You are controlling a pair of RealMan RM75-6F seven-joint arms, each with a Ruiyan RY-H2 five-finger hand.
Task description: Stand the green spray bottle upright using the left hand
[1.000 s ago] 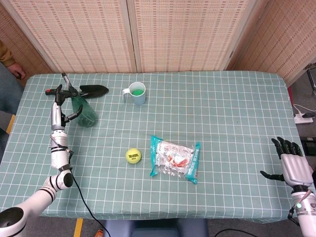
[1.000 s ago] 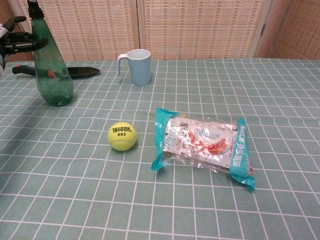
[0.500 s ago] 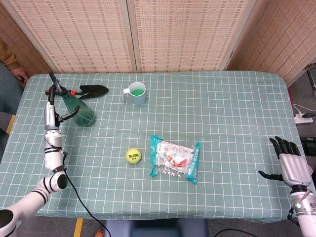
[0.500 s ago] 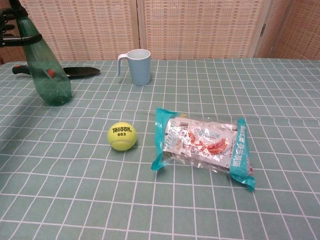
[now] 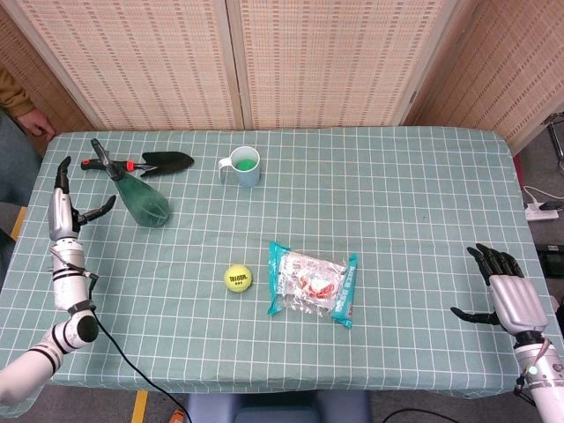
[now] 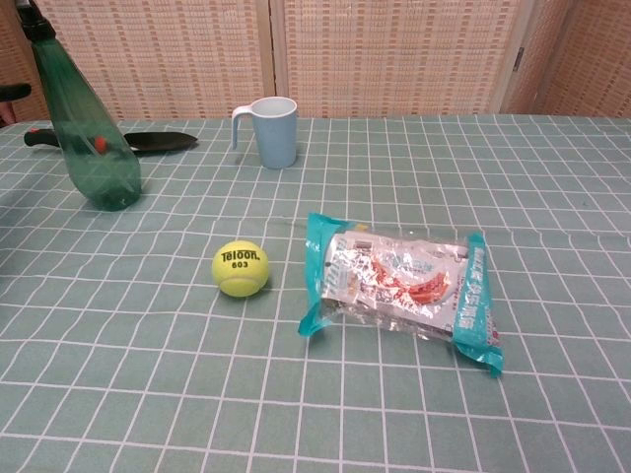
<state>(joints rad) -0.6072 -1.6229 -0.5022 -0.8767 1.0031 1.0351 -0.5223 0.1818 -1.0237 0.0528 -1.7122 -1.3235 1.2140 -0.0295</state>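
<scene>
The green spray bottle (image 6: 95, 144) stands on its base at the far left of the table, its black nozzle leaning left. From the head view the green spray bottle (image 5: 143, 197) has nothing touching it. My left hand (image 5: 63, 210) is off to its left, near the table's left edge, fingers spread and empty. Only a dark fingertip of the left hand (image 6: 12, 92) shows in the chest view. My right hand (image 5: 504, 291) hovers open by the table's front right corner, holding nothing.
A black garden trowel (image 5: 165, 161) lies just behind the bottle, with a blue mug (image 5: 245, 166) to its right. A tennis ball (image 5: 238, 278) and a teal snack packet (image 5: 314, 284) lie mid-table. A person's arm (image 5: 21, 107) shows at the far left.
My left hand has let go of the bottle and drawn away to the left. The bottle stays on its base, leaning more than before. The right hand has drifted slightly.
</scene>
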